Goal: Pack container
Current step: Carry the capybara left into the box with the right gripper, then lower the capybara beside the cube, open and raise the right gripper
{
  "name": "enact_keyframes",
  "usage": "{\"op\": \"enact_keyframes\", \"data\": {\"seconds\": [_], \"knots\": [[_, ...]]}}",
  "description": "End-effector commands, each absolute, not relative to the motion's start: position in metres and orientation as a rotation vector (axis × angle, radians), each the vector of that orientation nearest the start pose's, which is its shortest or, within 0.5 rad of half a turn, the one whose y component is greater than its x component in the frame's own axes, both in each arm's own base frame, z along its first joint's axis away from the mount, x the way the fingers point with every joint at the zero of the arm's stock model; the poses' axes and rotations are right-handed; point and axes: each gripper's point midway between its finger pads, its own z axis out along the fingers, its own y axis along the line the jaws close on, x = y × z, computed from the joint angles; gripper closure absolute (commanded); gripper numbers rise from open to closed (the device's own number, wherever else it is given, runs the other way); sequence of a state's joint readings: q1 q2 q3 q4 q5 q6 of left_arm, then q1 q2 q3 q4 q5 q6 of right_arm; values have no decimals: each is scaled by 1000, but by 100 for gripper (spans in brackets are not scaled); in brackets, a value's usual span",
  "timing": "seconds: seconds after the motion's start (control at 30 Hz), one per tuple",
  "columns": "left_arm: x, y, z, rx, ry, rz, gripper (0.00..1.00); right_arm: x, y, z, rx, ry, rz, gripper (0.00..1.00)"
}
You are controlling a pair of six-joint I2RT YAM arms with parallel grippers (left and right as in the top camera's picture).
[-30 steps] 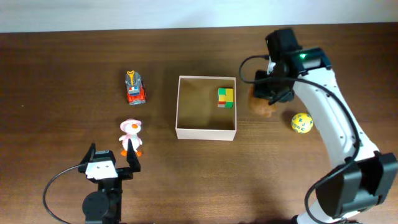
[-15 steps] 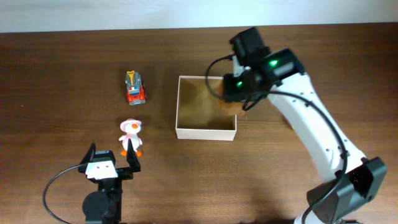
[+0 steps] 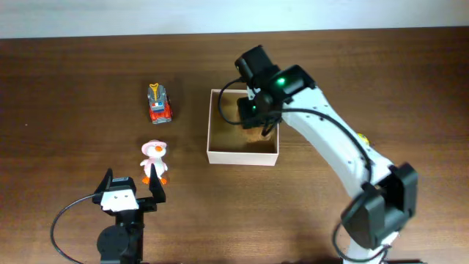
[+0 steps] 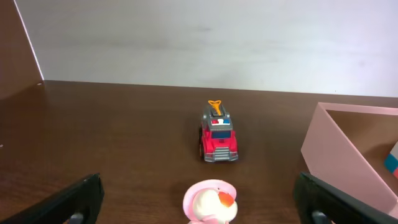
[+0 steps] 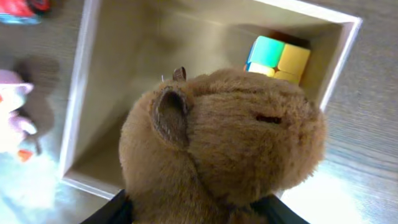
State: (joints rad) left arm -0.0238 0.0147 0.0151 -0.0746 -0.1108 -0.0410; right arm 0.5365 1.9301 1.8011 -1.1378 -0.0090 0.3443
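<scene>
Right gripper (image 3: 256, 121) clamped on plush (image 5: 224, 143) above box (image 3: 242, 156). Risk: released onto cube (image 5: 277, 59), plush could tip over right wall. Left gripper (image 3: 133, 183) spread, empty.

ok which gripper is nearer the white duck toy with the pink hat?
Left. Left gripper is close beside the duck; right gripper is over the white-walled container, gripping a brown plush.

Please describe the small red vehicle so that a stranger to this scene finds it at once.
Start at the container, the white-walled square box on the table. Two toys stand to its left; the red truck is the one farther from the robot. Unlike the pink-hatted white duck, it has wheels and an orange part on top.
</scene>
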Motion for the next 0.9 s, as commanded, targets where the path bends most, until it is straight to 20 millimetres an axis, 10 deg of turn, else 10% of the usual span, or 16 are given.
{"op": "enact_keyframes", "data": {"seconds": [0.0, 0.87], "knots": [[246, 13, 159, -79, 1638, 52, 1, 385, 224, 140, -249, 2862, 163, 53], [246, 13, 159, -79, 1638, 52, 1, 385, 189, 94, -124, 2960, 104, 53]]}}
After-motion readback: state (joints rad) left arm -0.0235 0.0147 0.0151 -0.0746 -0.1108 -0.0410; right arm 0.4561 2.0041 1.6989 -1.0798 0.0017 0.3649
